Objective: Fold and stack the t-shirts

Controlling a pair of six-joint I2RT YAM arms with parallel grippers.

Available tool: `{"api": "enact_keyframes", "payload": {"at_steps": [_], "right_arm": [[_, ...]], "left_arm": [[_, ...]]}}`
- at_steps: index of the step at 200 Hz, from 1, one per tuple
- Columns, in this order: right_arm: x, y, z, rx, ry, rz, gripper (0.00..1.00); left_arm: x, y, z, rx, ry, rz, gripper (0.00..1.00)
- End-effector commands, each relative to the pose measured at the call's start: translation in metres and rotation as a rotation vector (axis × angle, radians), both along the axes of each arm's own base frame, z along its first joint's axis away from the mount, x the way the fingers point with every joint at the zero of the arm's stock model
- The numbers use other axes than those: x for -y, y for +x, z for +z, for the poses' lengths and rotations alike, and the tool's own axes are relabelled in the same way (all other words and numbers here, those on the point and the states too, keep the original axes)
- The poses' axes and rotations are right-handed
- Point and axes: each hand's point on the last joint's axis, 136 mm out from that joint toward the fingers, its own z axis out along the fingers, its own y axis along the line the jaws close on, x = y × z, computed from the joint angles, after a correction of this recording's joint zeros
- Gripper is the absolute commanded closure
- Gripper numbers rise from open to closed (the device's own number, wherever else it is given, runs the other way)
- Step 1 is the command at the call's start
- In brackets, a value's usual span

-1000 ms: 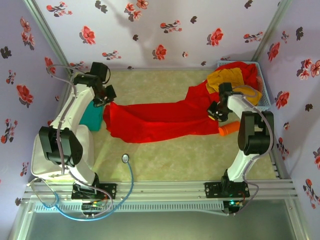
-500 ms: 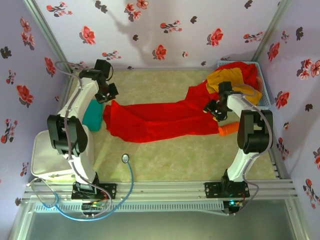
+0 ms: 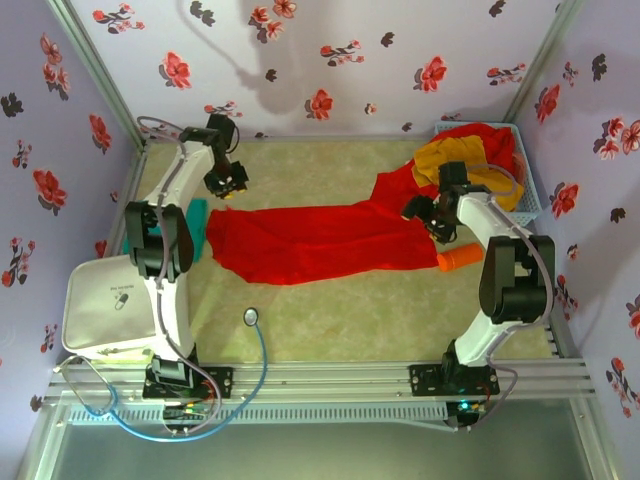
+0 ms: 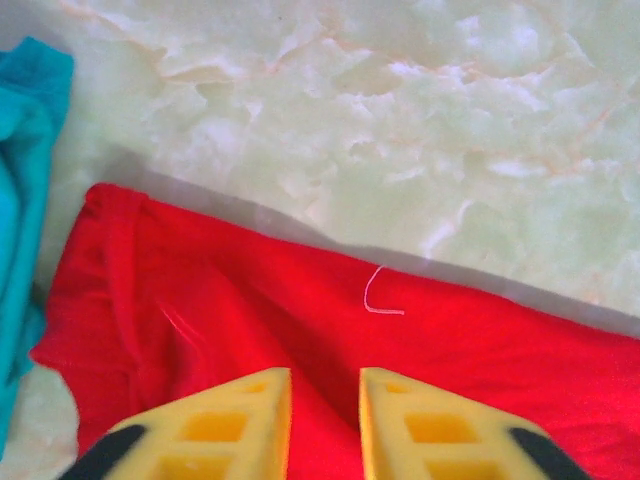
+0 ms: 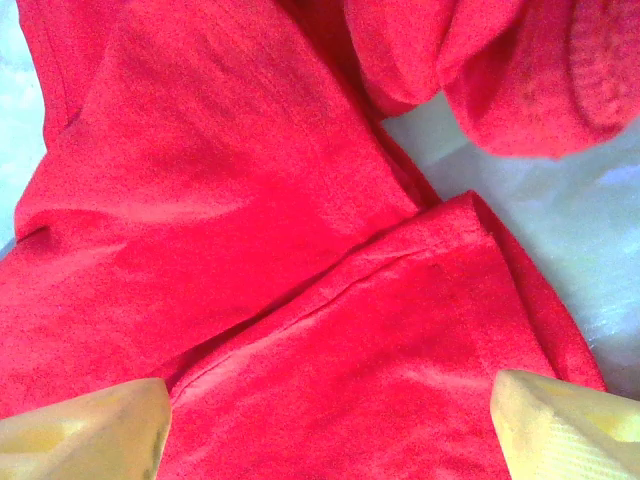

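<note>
Judging by how things lie, the job is barely begun. Nearest the arm bases sit a white pouch (image 3: 105, 310) and a stethoscope, and no stack of folded shirts is in sight.

Across the middle of the table a red t-shirt (image 3: 320, 240) is drawn out into a long band, creased and not yet folded. The left gripper (image 4: 325, 375) hangs over its left end with the fingers slightly parted and nothing between them. The right gripper (image 5: 325, 385) is over the right end, jaws spread wide, with the cloth lying loose beneath and not pinched. So both tools are released.

Just beside the shirt's left end is the teal t-shirt (image 3: 198, 215). It looks neat and straight-edged, but it is too small in the top view to tell whether it has been folded.

At the far right, the blue basket (image 3: 527, 200) holds a mustard-yellow t-shirt (image 3: 450, 158) and more red shirts (image 3: 490, 140) in a heap.

What is left, then, is folding the spread shirt, emptying the basket and building the stack.
</note>
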Motion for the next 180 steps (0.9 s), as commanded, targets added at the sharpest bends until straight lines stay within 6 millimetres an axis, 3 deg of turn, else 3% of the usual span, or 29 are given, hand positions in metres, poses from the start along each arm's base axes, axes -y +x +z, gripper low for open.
{"api": "enact_keyframes", "payload": {"at_steps": [1,22,48,99,128,180], "right_arm": [[-0.008,-0.014,0.005,-0.005,-0.006,0.042,0.16],[-0.016,-0.019,0.008,0.005,-0.004,0.062,0.15],[-0.028,-0.023,0.012,0.016,-0.006,0.100,0.15],[-0.045,-0.026,0.011,0.014,0.005,0.130,0.15],[-0.049,-0.027,0.006,0.000,0.005,0.141,0.15],[-0.049,-0.031,0.002,-0.014,-0.005,0.145,0.15]], "left_arm": [[-0.003,-0.008,-0.001,-0.046,0.000,-0.017,0.68],[0.000,-0.016,0.007,-0.028,-0.022,-0.027,0.66],[0.008,-0.047,0.012,-0.027,-0.039,-0.055,0.66],[0.030,-0.119,-0.013,-0.072,-0.088,-0.045,0.65],[0.045,-0.131,-0.028,-0.044,-0.129,-0.027,0.64],[0.043,-0.134,-0.060,-0.089,-0.110,-0.008,0.63]]}}
